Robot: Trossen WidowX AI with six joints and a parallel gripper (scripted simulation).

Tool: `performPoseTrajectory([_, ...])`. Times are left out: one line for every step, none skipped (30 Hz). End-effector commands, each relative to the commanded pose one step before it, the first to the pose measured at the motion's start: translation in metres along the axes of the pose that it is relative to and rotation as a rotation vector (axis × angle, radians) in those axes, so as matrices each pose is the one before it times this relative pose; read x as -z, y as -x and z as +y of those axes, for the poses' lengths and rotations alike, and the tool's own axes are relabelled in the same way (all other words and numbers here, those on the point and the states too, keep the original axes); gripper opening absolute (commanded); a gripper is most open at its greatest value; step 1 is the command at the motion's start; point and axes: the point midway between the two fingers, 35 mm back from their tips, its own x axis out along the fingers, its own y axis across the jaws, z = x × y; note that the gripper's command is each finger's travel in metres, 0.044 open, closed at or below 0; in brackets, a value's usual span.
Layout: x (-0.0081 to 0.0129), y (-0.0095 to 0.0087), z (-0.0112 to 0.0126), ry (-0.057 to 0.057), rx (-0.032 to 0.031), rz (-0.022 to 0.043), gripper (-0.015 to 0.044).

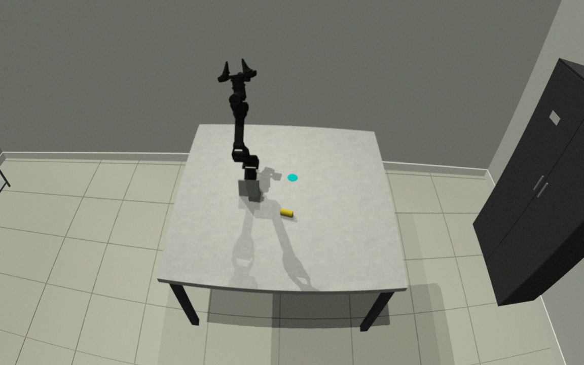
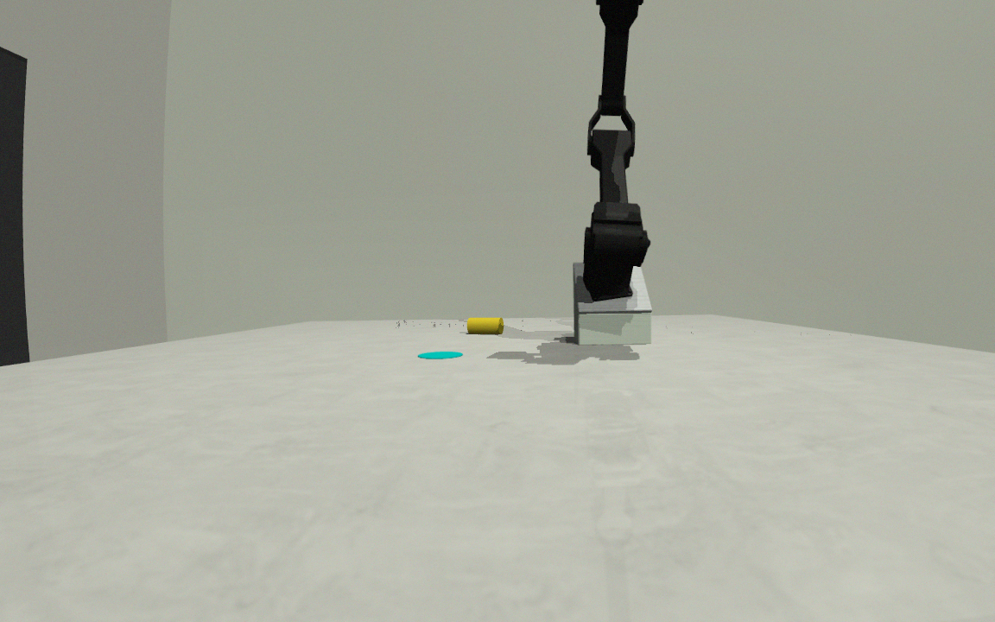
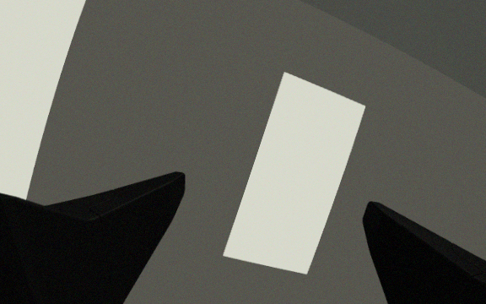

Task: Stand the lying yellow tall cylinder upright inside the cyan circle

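Item: end effector. Pointing straight up above the arm's base, fingers standing wide apart with nothing between them; the wrist view is showing only ceiling and a pale panel.

Item: yellow tall cylinder. Lying on its side on the bench, at about 4 o'clock from the arm's base in the top view, untouched.

Item: cyan circle. Sitting flat on the bench at about 12 o'clock from the cylinder, apart from it, nothing standing in it.

Risks, as judged:
- Cylinder rolling away if one finger is touching it first on the descent.
- A grip across the round flank slipping while the arm is tipping it upright.
- A tall piece toppling if released while leaning or off the circle's rim.
- Its exact lying direction is hard to read at this size, so misaligning the wrist seems possible.
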Motion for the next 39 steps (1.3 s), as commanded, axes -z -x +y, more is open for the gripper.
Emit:
performPoseTrajectory([-0.00175,-0.00058,-0.00124,0.0053,0.00192,-0.00413,0.0374])
performPoseTrajectory([-0.00526,-0.00173,-0.00372,0.0158,0.0058,-0.01236,0.0347])
performPoseTrajectory([-0.00871,-0.00287,-0.0062,0.0264,0.00981,-0.0205,0.0321])
performPoseTrajectory([-0.01033,-0.00346,-0.00751,0.0317,0.012,-0.02445,0.0309])
performPoseTrajectory([-0.01016,-0.00351,-0.00759,0.0318,0.01224,-0.02428,0.0309])
performPoseTrajectory([-0.01,-0.00356,-0.00767,0.0319,0.01248,-0.02411,0.0309])
performPoseTrajectory([-0.00983,-0.00361,-0.00775,0.032,0.01271,-0.02395,0.0309])
performPoseTrajectory([-0.00967,-0.00366,-0.00782,0.032,0.01293,-0.02378,0.0309])
performPoseTrajectory([-0.00951,-0.00371,-0.00788,0.0321,0.01316,-0.02362,0.0309])
performPoseTrajectory([-0.00935,-0.00375,-0.00794,0.0322,0.01338,-0.02346,0.0309])
performPoseTrajectory([-0.00919,-0.0038,-0.008,0.0322,0.0136,-0.0233,0.0309])
performPoseTrajectory([-0.00904,-0.00384,-0.00805,0.0322,0.01381,-0.02314,0.0309])
performPoseTrajectory([-0.00889,-0.00389,-0.0081,0.0323,0.01402,-0.02299,0.0309])
performPoseTrajectory([-0.00874,-0.00393,-0.00814,0.0323,0.01423,-0.02284,0.0309])
performPoseTrajectory([-0.00859,-0.00397,-0.00818,0.0323,0.01444,-0.02269,0.0309])
performPoseTrajectory([-0.00844,-0.00402,-0.00821,0.0323,0.01465,-0.02254,0.0309])
performPoseTrajectory([-0.0083,-0.00406,-0.00824,0.0323,0.01486,-0.02239,0.0309])
performPoseTrajectory([-0.00816,-0.0041,-0.00827,0.0323,0.01506,-0.02224,0.0309])
performPoseTrajectory([-0.00803,-0.00414,-0.00829,0.0322,0.01527,-0.0221,0.0309])
performPoseTrajectory([-0.00789,-0.00417,-0.00831,0.0322,0.01547,-0.02195,0.0309])
performPoseTrajectory([-0.00776,-0.00421,-0.00833,0.0322,0.01568,-0.02181,0.0309])
performPoseTrajectory([-0.00763,-0.00425,-0.00835,0.0321,0.01589,-0.02167,0.0309])
performPoseTrajectory([-0.00751,-0.00428,-0.00836,0.0321,0.0161,-0.02153,0.0309])
performPoseTrajectory([-0.00739,-0.00432,-0.00837,0.032,0.0163,-0.02139,0.0309])
performPoseTrajectory([-0.00727,-0.00435,-0.00838,0.0319,0.01651,-0.02124,0.0309])
performPoseTrajectory([-0.00716,-0.00439,-0.00838,0.0318,0.01673,-0.0211,0.0309])
performPoseTrajectory([-0.00705,-0.00442,-0.00839,0.0317,0.01694,-0.02096,0.0309])
performPoseTrajectory([-0.00694,-0.00445,-0.00839,0.0316,0.01715,-0.02081,0.0309])
performPoseTrajectory([-0.00683,-0.00448,-0.00839,0.0315,0.01737,-0.02067,0.0309])
performPoseTrajectory([-0.00673,-0.00451,-0.00839,0.0314,0.01759,-0.02052,0.0309])
performPoseTrajectory([-0.00663,-0.00454,-0.00839,0.0313,0.01781,-0.02037,0.0309])
performPoseTrajectory([-0.00653,-0.00457,-0.00839,0.0311,0.01804,-0.02022,0.0309])
performPoseTrajectory([-0.00644,-0.00459,-0.00839,0.031,0.01826,-0.02006,0.0309])
performPoseTrajectory([-0.00635,-0.00462,-0.00839,0.0308,0.01849,-0.0199,0.0309])
performPoseTrajectory([-0.00626,-0.00465,-0.00839,0.0307,0.01872,-0.01974,0.0309])
performPoseTrajectory([-0.00618,-0.00467,-0.00839,0.0305,0.01895,-0.01957,0.0309])
performPoseTrajectory([-0.00609,-0.00469,-0.00838,0.0303,0.01919,-0.0194,0.0309])
performPoseTrajectory([-0.00601,-0.00472,-0.00838,0.0302,0.01942,-0.01923,0.0309])
performPoseTrajectory([-0.00594,-0.00474,-0.00838,0.03,0.01966,-0.01905,0.0309])
